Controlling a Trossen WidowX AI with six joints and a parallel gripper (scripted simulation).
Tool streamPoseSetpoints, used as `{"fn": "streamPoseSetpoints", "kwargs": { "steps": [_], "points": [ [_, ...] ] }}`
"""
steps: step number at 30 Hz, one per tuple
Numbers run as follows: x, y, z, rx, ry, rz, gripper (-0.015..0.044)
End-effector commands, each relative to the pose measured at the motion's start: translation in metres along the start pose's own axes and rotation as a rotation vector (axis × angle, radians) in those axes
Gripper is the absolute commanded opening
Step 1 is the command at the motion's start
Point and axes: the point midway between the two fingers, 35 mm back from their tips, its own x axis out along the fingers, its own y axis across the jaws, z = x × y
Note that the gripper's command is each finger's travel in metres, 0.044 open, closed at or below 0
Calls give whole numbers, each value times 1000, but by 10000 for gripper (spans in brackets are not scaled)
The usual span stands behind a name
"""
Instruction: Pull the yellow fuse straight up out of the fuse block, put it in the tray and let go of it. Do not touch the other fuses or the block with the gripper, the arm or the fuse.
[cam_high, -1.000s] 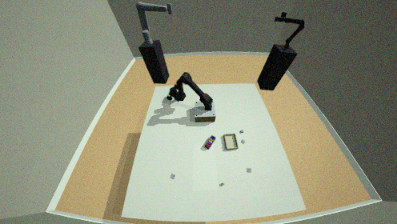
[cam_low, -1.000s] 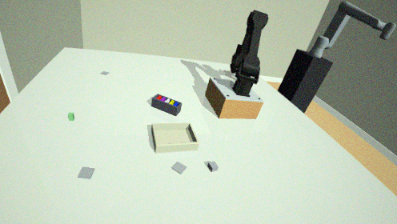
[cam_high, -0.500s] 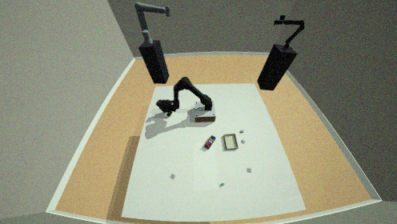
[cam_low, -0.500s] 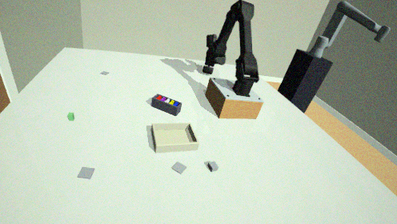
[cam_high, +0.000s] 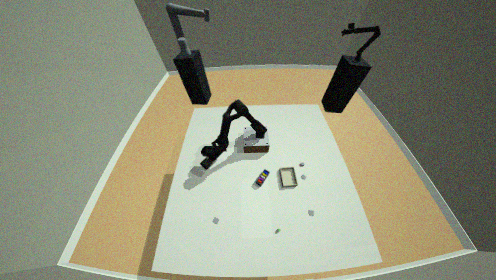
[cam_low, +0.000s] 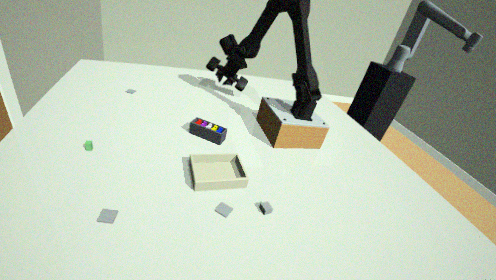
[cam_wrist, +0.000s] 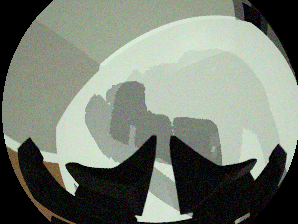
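From the top view we see the arm (cam_high: 235, 120) bent over from its base (cam_high: 256, 141), with the gripper (cam_high: 207, 159) hanging low above the white table (cam_high: 325, 200), well apart from the fuse block (cam_high: 262, 177). The block lies just beside the tray (cam_high: 288, 177), on the tray's arm side. The fuses show as small specks of colour in the block; the yellow fuse (cam_high: 263, 175) sits among them, seated in its slot. Small grey tiles (cam_high: 311, 212) lie scattered on the table.

From the exterior view we see the gripper (cam_low: 227, 75) in the air beyond the block (cam_low: 208, 131), touching nothing. The yellow fuse (cam_low: 214, 129) stands second from the block's right end, with a blue one beside it and red and purple ones further left. The tray (cam_low: 218, 171) lies nearer the camera, close to the block but not touching. A green cube (cam_low: 88, 145) sits far to the left.

From the wrist view we see the two fingers drawn close, with only a narrow wedge of table between them. Nothing is pinched there. Below them lie the arm's shadows on the white surface.
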Motion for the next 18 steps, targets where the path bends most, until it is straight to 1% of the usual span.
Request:
{"fn": "streamPoseSetpoints", "kwargs": {
  "steps": [1, 9, 14, 18],
  "points": [
    [-28, 30, -58, -401, 148, 50, 67],
    [-98, 53, -157, -1151, 361, 206, 67],
    [-147, 50, -207, -1594, 458, 338, 67],
    [-186, 37, -243, -1948, 527, 447, 67]
  ]
}}
